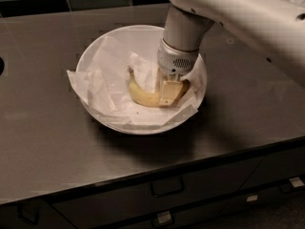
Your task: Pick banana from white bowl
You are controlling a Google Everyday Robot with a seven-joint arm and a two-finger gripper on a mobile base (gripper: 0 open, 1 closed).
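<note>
Yellow, light and easily bruised, the banana (142,94) lay on paper (102,80) in the bowl (114,34) on the counter (47,142). The pincer (167,95) sat over its thick right part, probably the best hold; whether it was clamped, I couldn't tell.

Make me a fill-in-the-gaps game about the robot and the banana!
1. The banana is ___ in colour.
2. The white bowl is lined with crumpled white ___.
3. The robot's hand is low in the bowl, at the end of the banana away from its ___.
Missing words: yellow; paper; stem.
</note>
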